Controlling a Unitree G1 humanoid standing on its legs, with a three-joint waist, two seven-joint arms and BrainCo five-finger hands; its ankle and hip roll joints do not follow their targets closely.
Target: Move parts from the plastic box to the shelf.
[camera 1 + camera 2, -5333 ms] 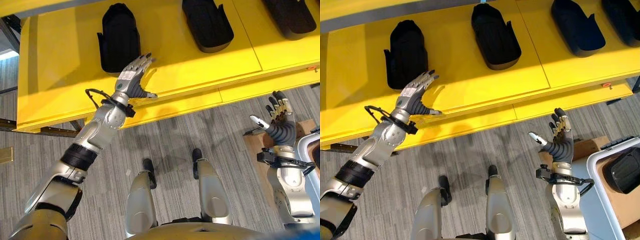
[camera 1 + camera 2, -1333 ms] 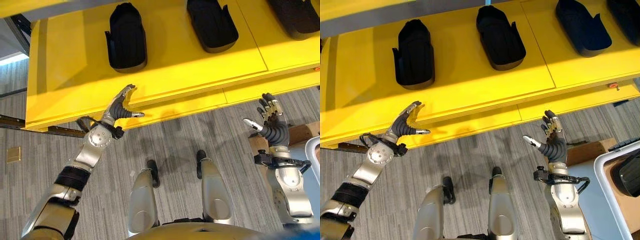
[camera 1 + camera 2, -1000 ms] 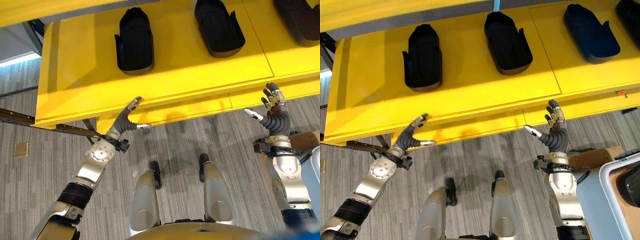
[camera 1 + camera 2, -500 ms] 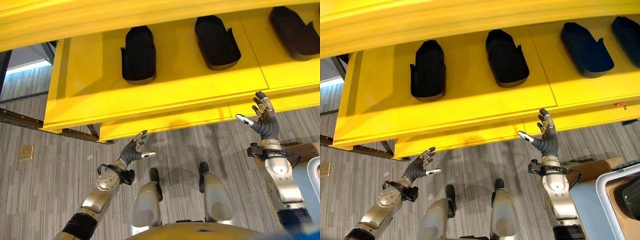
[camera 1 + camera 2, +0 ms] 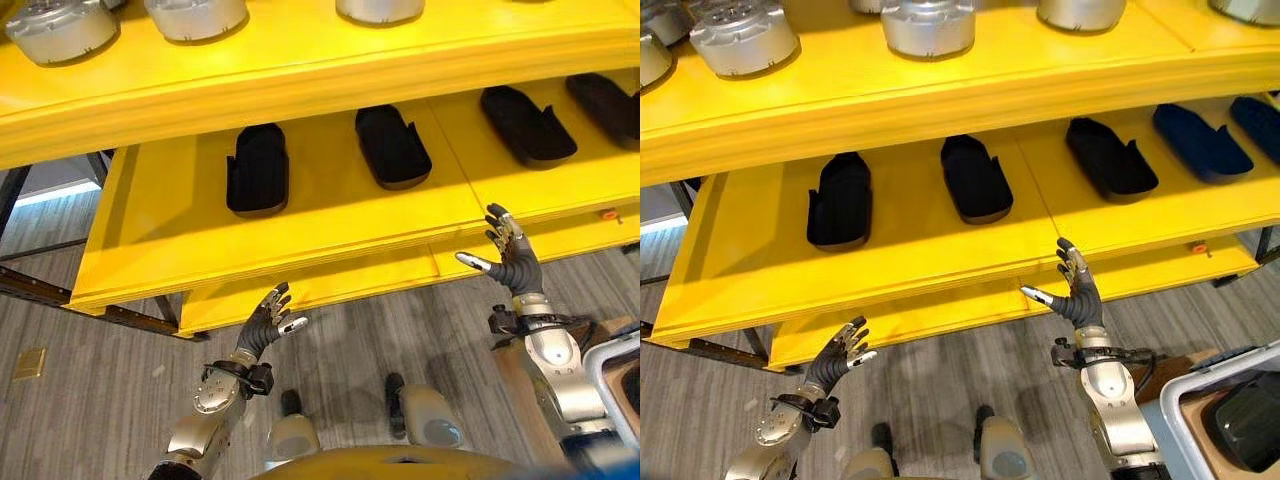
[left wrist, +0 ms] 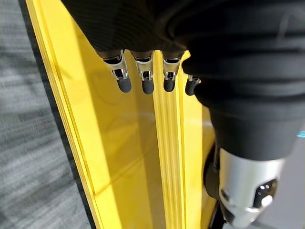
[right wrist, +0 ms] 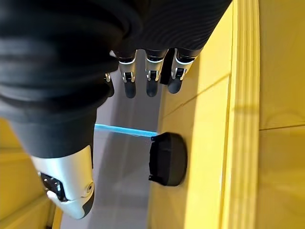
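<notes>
Several black moulded parts lie in a row on the lower board of the yellow shelf (image 5: 330, 235); the leftmost part (image 5: 258, 168) and its neighbour (image 5: 392, 145) are nearest my hands. Another black part (image 5: 1246, 405) sits in the pale plastic box (image 5: 1200, 385) at the lower right. My left hand (image 5: 265, 320) is open and empty, below the shelf's front edge, over the floor. My right hand (image 5: 508, 262) is open and empty, held upright just before the shelf's front edge. The right wrist view looks past straight fingers (image 7: 150, 78) to a black part (image 7: 167, 158) on the yellow board.
Round silver metal parts (image 5: 743, 38) (image 5: 927, 25) stand on the upper yellow board, which overhangs the lower one. A dark metal frame rail (image 5: 60, 295) runs under the shelf's left end. Grey carpet floor (image 5: 90, 400) lies in front. A brown block (image 5: 1180, 362) stands beside the box.
The camera has tilted up, bringing the upper board and its silver parts into view. My left hand has drawn back from over the shelf to in front of its edge. My right hand stays raised and open.
</notes>
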